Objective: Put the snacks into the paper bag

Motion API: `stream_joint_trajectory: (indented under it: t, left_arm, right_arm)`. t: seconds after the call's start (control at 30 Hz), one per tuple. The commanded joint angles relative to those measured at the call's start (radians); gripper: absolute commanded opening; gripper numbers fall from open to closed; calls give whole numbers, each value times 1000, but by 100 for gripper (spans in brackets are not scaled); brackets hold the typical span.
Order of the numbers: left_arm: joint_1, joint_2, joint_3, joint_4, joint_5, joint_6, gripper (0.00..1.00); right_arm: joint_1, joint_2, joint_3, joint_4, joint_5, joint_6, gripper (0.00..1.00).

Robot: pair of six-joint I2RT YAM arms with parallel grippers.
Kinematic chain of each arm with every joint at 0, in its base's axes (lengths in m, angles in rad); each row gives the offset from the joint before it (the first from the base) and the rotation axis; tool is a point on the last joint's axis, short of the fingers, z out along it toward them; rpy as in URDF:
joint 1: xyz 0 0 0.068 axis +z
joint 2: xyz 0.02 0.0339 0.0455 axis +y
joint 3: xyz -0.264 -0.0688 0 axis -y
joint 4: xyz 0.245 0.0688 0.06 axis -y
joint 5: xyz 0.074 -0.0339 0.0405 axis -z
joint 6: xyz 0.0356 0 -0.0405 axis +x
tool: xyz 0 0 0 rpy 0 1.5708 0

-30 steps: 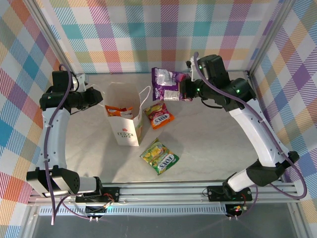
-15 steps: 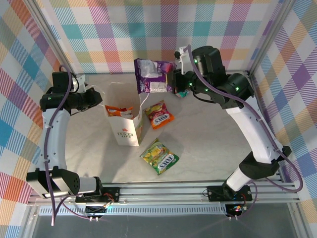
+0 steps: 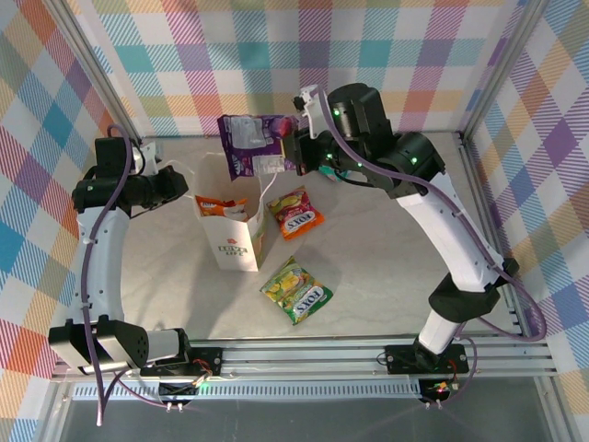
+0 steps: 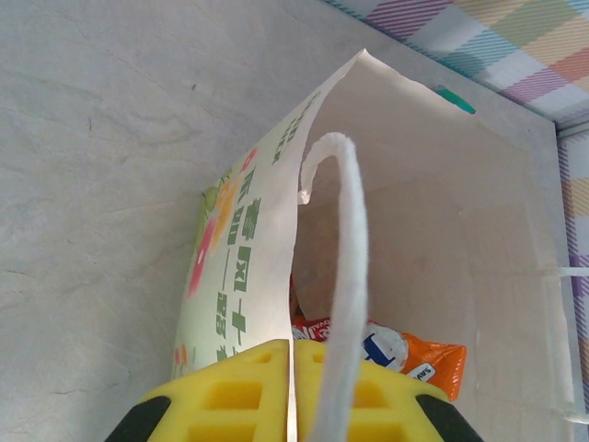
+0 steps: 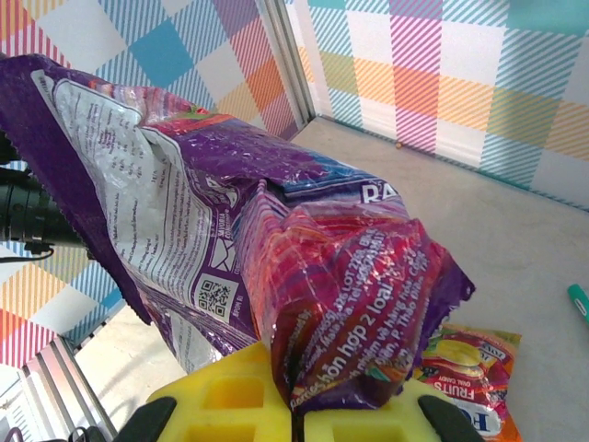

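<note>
Five snack packets can be counted from above, and one paper bag (image 3: 237, 241) standing upright with its mouth open. The purple packet (image 3: 247, 145) hangs in the air at 12 o'clock from the bag's mouth. The bagged orange packet (image 3: 219, 204) lies inside the bag. The loose orange packet (image 3: 296, 213) rests on the bench (image 3: 396, 276) just at 2 o'clock of the bag, and the green-yellow packet (image 3: 296, 290) lies at 5 o'clock of it, a little apart.

The left arm (image 3: 97, 239) rises from its base toward 12 o'clock, then bends toward 3 o'clock to reach the bag's 9 o'clock rim. The right arm (image 3: 442, 230) sweeps from its base toward 10 o'clock, its wrist high over the far side of the bench.

The left wrist view adds that the left fingers (image 4: 230, 396) are pressed together, pinching the bag's printed wall, with one cord handle (image 4: 345, 276) arching over them and the bagged orange packet down inside. The right wrist view shows the right fingers (image 5: 221, 405) pinching the crumpled purple packet's lower edge, its QR-coded back toward the camera, and the loose orange packet at 4 o'clock below
</note>
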Motion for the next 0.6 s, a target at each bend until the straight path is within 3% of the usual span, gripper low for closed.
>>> stream_joint_trajectory:
  t: [0.0,0.57]
  left_arm:
    - [11,-24,-17,5,14,15,10]
    - [21,-28,-26,0,11,32,10]
  right_arm:
    - [9,-12,-7,131,-28,8,1]
    - [21,102,20,281,-87,63,0]
